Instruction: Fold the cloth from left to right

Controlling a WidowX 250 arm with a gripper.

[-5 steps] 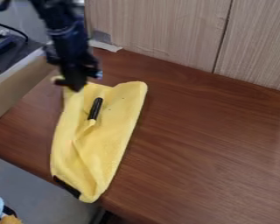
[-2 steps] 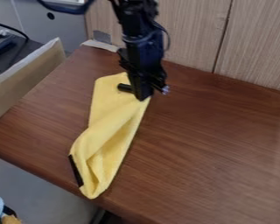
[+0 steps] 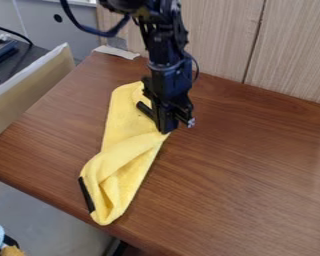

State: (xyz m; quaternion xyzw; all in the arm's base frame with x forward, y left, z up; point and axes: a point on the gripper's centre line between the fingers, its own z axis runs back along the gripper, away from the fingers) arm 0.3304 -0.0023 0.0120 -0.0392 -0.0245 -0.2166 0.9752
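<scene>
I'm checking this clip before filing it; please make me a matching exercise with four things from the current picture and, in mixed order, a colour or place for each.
1. cloth
2. table
3. gripper
4. wall panel

A. down at the cloth's edge
B. pale, with streaky wood grain
C. yellow
D. reddish brown

Pairs: 1-C, 2-D, 3-A, 4-B

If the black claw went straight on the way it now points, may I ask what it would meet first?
The claw would probably meet the edge of the yellow cloth, then the wooden tabletop; whether it touches the cloth now is unclear from this angle.
</scene>
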